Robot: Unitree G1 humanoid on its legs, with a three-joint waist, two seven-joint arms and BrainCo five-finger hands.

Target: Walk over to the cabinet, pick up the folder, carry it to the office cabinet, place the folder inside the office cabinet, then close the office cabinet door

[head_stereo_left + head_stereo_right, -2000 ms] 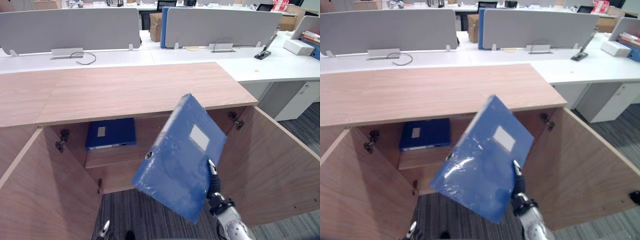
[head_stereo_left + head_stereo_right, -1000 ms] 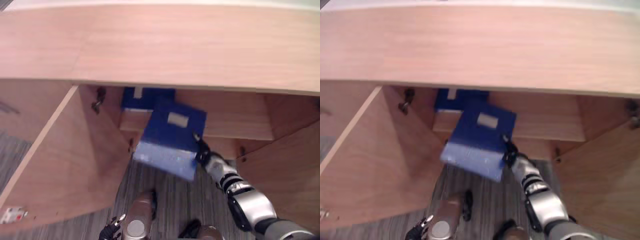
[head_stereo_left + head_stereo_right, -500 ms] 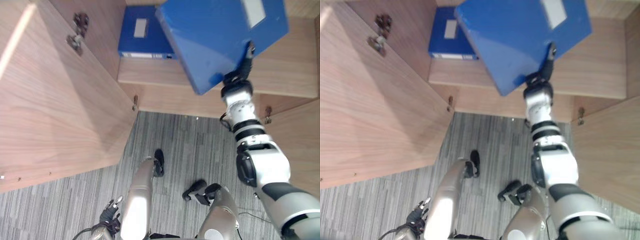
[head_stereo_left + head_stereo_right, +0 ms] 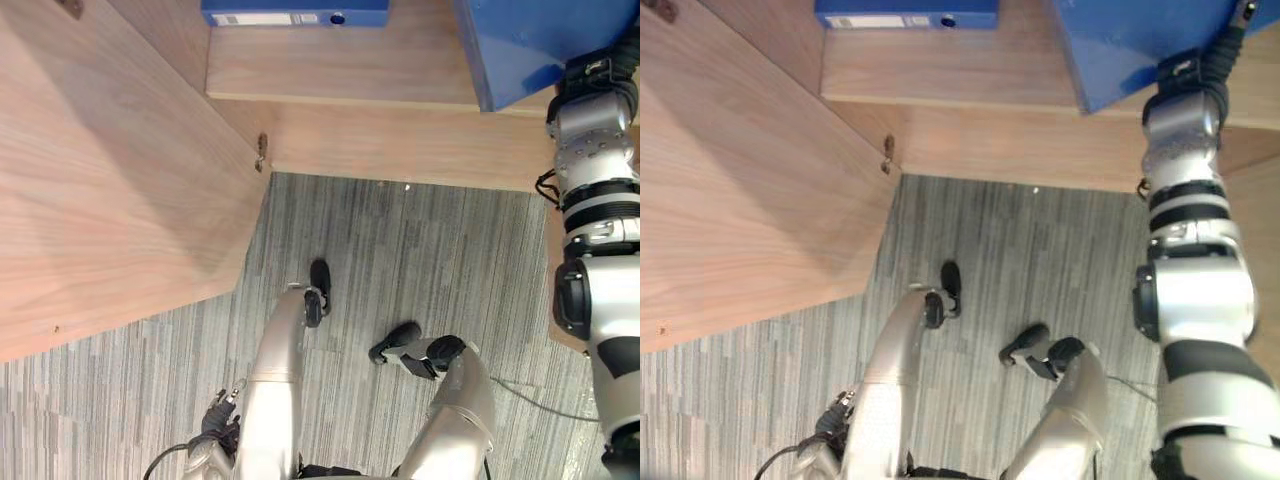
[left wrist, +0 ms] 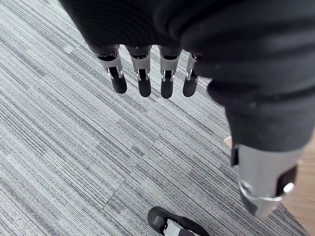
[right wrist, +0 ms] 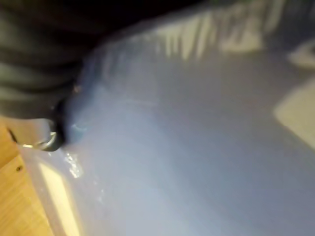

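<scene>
The blue folder (image 4: 1125,40) is tilted over the front edge of the cabinet's lower shelf (image 4: 400,60), at the right side of the opening. My right hand (image 4: 1188,75) is shut on the folder's lower right edge, with the arm reaching up to it from below. Seen from the right wrist, the folder's glossy blue face (image 6: 197,137) lies right against the hand. Low at my left side hangs my left hand (image 4: 222,418); its fingers (image 5: 143,83) are straight over the grey carpet and it holds nothing.
A second blue folder (image 4: 295,12) lies flat on the same shelf to the left. The cabinet's left door (image 4: 100,180) stands wide open and reaches far out over the striped grey carpet (image 4: 400,260).
The camera has tipped further down, so the cabinet top is out of view. The held folder has shifted to the right, away from the shelved folder. The left hand still hangs.
</scene>
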